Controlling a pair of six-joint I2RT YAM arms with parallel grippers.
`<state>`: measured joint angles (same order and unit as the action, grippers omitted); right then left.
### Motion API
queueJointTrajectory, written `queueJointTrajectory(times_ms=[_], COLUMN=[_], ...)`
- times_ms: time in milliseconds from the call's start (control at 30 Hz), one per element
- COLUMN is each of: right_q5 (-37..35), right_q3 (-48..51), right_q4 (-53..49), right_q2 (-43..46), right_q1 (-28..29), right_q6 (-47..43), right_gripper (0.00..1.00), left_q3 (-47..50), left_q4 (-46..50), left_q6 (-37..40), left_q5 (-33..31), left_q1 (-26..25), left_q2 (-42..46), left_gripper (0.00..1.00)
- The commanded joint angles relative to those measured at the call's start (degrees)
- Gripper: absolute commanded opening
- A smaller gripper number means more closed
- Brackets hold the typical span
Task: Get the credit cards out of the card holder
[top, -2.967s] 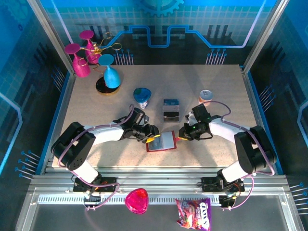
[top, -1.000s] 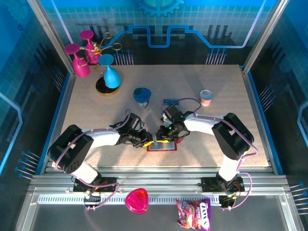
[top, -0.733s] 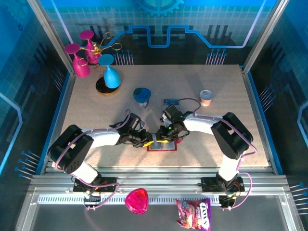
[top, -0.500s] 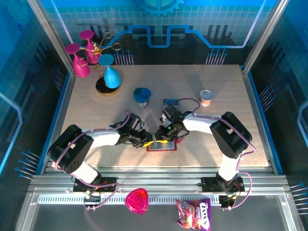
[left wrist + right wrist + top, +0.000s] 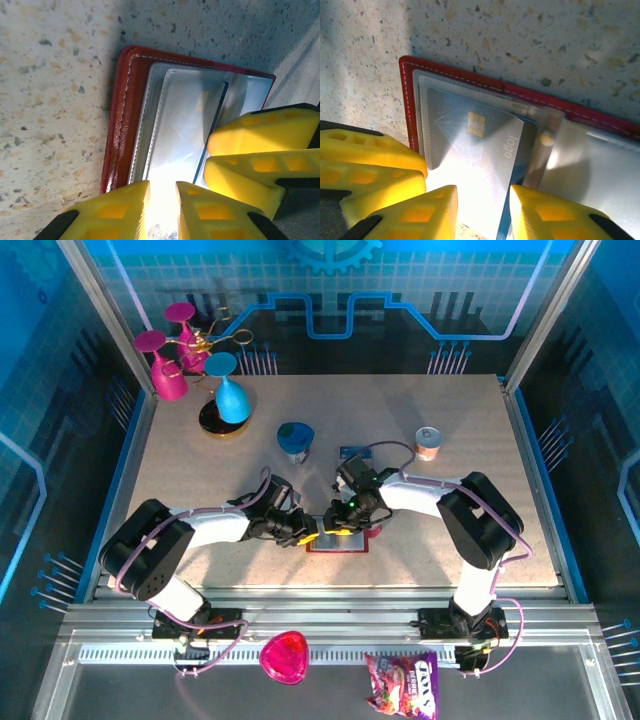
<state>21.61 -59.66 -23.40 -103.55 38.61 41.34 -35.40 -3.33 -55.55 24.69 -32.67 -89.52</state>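
Observation:
The card holder (image 5: 340, 543), dark red with pale grey pockets, lies open on the table. My left gripper (image 5: 312, 531) is part open at its left flap, its fingertips apart. My right gripper (image 5: 342, 524) is open over the same flap. Its fingertips (image 5: 432, 212) stand apart above a silvery credit card (image 5: 480, 145) with a chip and "logo", which sticks out of the pocket askew. A second card's blue edge (image 5: 516, 176) shows under it. The top card's chip (image 5: 202, 100) shows in the left wrist view. A small blue card (image 5: 352, 451) lies behind my right wrist.
A blue cup (image 5: 295, 440) and a small can (image 5: 428, 443) stand beyond the arms. Pink and blue goblets (image 5: 228, 395) are at the back left. A pink heart dish (image 5: 285, 657) and a candy bag (image 5: 402, 685) lie in front of the bases.
Three seconds ago my right gripper was to the right of the card holder; it has come in over the left flap. In the last second its jaws widened slightly. The left arm stayed put.

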Motion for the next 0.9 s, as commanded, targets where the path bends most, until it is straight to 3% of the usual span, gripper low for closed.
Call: queueJointTrajectory(times_ms=[0,867], right_q5=[-1.5,-1.9], right_q3=[-1.2,-1.5], right_q4=[-3.1,-4.5], right_q2=[0.0,3.1], right_q1=[0.7,0.2], right_q6=[-1.2,-2.0], right_gripper=[0.33,0.33], left_q3=[1.1,-1.9], left_q4=[0.6,2.4], left_q6=[0.4,0.8], left_q5=[-0.3,0.1], left_q1=[0.4,0.5], left_q2=[-0.3,-0.1], left_gripper=[0.2,0.2])
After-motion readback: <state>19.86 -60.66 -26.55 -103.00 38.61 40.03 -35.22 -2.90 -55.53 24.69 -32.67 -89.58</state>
